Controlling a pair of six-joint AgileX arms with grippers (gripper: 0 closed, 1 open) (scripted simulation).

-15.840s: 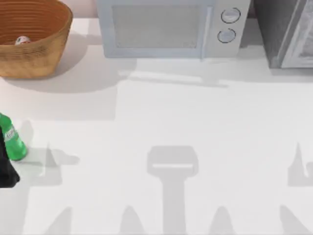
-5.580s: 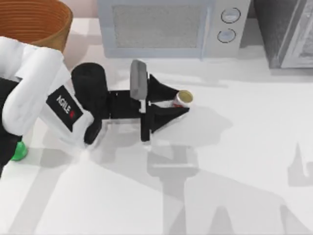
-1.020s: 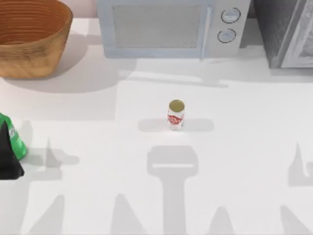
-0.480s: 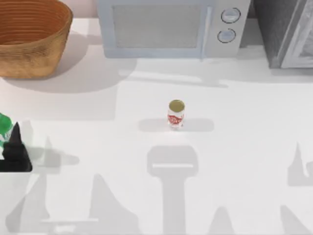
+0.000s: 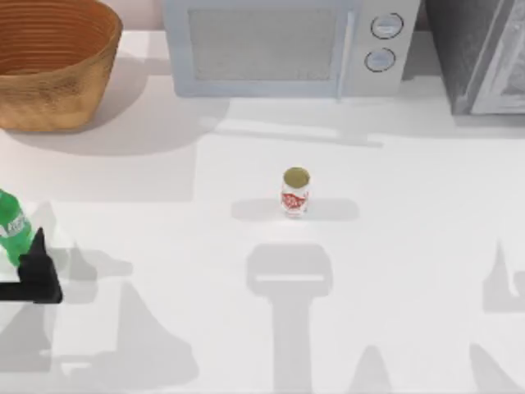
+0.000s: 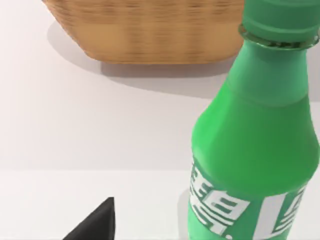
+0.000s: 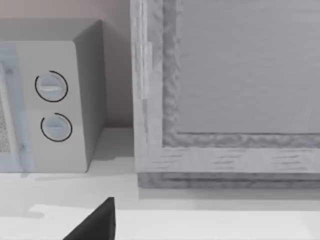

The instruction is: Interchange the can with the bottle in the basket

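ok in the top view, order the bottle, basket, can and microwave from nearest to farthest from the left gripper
1. The bottle, right beside the left gripper at the table's left edge.
2. The basket, at the back left corner.
3. The can, upright at mid-table.
4. The microwave, along the back, though the can and microwave are nearly too close to call.

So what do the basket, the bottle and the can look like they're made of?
The basket looks like woven wicker, matte tan-brown, with ribbed walls. The bottle looks like glossy green plastic with soft highlights and a printed label. The can is probably metal, judging by its gold-toned top and white-and-red printed side.
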